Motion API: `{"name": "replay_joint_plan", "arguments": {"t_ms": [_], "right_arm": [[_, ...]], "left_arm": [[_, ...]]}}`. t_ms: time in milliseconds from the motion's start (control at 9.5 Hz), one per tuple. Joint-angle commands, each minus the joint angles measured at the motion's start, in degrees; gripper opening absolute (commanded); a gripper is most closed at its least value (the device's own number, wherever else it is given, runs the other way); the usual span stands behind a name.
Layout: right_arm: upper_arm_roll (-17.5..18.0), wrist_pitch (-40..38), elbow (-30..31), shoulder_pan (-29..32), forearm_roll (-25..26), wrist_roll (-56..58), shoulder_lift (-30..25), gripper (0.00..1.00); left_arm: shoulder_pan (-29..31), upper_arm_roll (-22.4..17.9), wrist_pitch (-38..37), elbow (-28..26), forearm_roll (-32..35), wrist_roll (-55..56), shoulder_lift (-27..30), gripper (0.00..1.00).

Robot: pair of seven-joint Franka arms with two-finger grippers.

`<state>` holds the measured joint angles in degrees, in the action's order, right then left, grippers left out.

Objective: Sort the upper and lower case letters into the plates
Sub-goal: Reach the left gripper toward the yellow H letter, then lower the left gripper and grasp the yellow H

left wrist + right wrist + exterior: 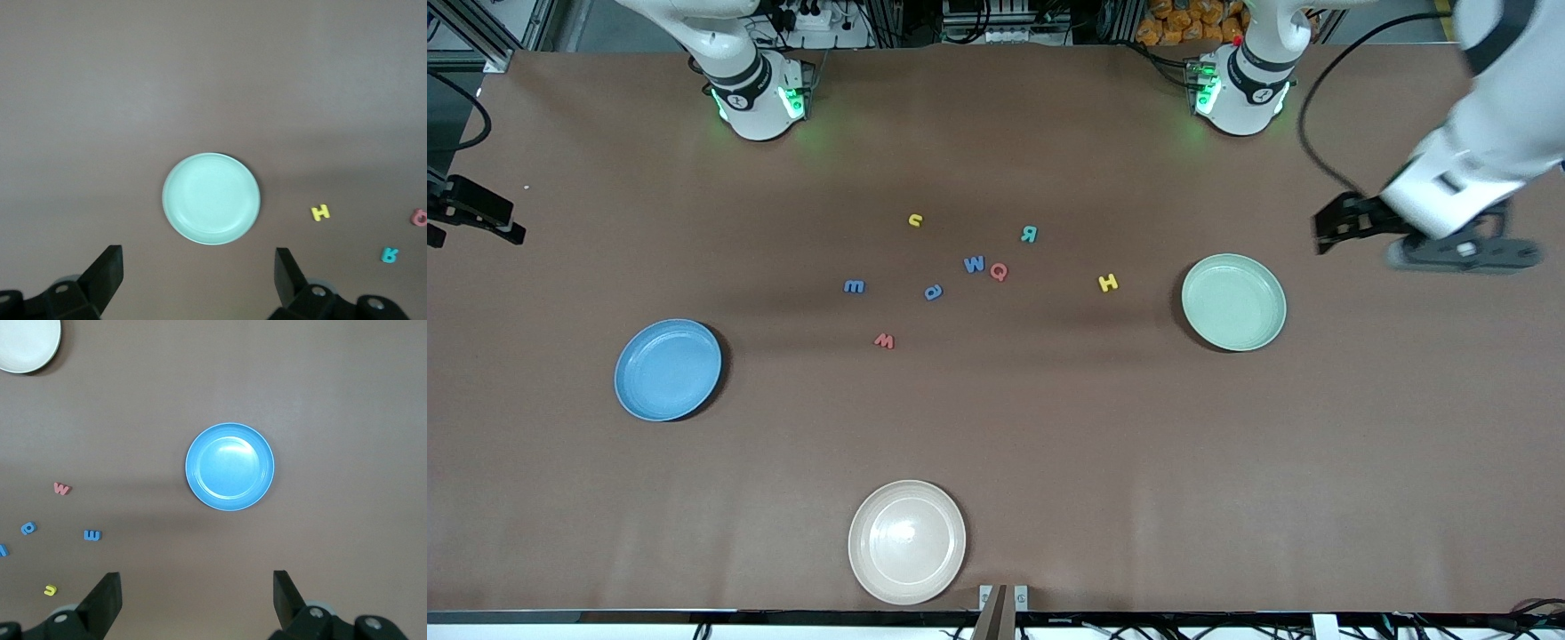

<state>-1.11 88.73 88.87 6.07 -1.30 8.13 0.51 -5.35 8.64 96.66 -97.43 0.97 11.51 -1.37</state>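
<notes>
Both grippers' fingers spread wide, holding nothing: left gripper above worktop beside mint plate; right gripper near blue plate. Eight letters lie loose between plates.

Eight small letters are scattered on the brown table between the blue plate, toward the right arm's end, and the mint green plate, toward the left arm's end. Both plates are seen empty. A cream-white plate is set nearest the front camera. The left gripper is held above the table beside the green plate. The right gripper is held above the table near the blue plate.
</notes>
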Motion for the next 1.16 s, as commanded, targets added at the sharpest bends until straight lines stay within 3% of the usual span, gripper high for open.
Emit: {"name": "replay_joint_plan", "arguments": {"t_ms": [0, 316, 632, 842, 1053], "right_arm": [[0.58, -3.02, -0.63, 0.35, -0.81, -0.49, 0.63, 1.0], [0.4, -4.89, 0.24, 0.09, -0.81, 4.48, 0.63, 1.0], [0.84, -17.59, -0.71, -0.17, -1.51, 4.96, -1.91, 1.0], [-0.82, -20.7, -2.9, 1.74, -5.36, 5.57, -2.88, 1.0], [-0.3, -17.64, -5.62, 1.67, -5.73, 4.7, -2.97, 1.0]], "left_arm": [[-2.37, 4.52, 0.45, 1.36, -0.01, 10.86, -4.59, 1.0], [-10.43, 5.68, 8.78, 1.19, -0.1, 24.89, -14.33, 1.0], [-16.35, 5.68, 13.63, -1.0, 2.37, 40.91, -19.9, 1.0], [-16.1, 5.77, 21.85, -9.31, 2.37, 42.98, -19.47, 1.0], [-15.84, 5.77, 34.67, -19.25, 2.28, 46.82, -18.76, 1.0]]}}
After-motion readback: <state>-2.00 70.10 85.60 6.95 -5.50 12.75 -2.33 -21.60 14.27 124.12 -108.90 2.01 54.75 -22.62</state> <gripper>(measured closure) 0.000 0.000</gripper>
